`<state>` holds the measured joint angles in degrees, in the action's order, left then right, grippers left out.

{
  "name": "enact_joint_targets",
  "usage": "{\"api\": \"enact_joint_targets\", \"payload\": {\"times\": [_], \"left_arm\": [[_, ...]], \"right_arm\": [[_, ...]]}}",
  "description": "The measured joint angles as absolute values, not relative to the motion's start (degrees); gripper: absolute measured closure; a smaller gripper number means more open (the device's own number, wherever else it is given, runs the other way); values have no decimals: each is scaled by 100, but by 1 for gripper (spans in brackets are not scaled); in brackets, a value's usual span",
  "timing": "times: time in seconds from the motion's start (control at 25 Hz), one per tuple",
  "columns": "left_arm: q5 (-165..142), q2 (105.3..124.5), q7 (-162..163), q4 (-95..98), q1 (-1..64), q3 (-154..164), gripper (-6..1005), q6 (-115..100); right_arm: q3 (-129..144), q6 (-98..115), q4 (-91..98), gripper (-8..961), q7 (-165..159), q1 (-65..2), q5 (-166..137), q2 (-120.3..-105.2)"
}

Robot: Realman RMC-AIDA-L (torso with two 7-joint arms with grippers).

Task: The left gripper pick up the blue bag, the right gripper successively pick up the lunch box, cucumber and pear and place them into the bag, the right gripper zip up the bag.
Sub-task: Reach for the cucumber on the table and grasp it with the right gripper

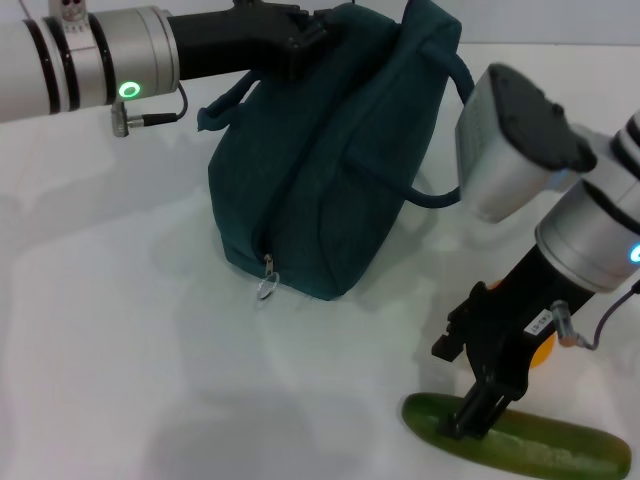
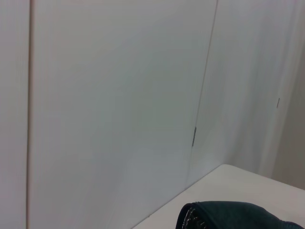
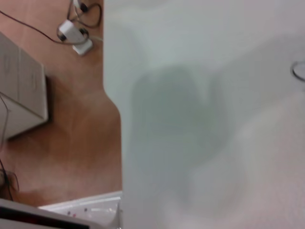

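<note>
The blue bag (image 1: 330, 170) stands on the white table, its top pulled up toward the back. My left gripper (image 1: 305, 42) is shut on the bag's top edge by a handle. The zipper's metal ring pull (image 1: 266, 287) hangs at the bag's front end and also shows as the ring pull (image 3: 299, 71) at the edge of the right wrist view. A strip of the bag (image 2: 233, 215) shows in the left wrist view. My right gripper (image 1: 470, 425) points down onto the cucumber (image 1: 540, 448), which lies at the front right. An orange bit of the pear (image 1: 541, 352) peeks out behind that arm. The lunch box is out of view.
The table's edge (image 3: 112, 102) shows in the right wrist view, with brown floor, cables and a box (image 3: 21, 90) beyond it. White wall panels (image 2: 119, 105) fill the left wrist view. The right arm's grey housing (image 1: 515, 140) hangs close beside the bag.
</note>
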<state>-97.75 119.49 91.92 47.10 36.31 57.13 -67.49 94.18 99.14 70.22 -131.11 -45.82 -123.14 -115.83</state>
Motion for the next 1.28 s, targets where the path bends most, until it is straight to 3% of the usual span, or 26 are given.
{"api": "enact_joint_targets", "payload": {"times": [1.28], "left_arm": [[-9786,11935,9264,4658,3682,5713,921,-6585]], "right_arm": [[10569,9215,6950,85,-13313,-4634,-12728,-11610]]}}
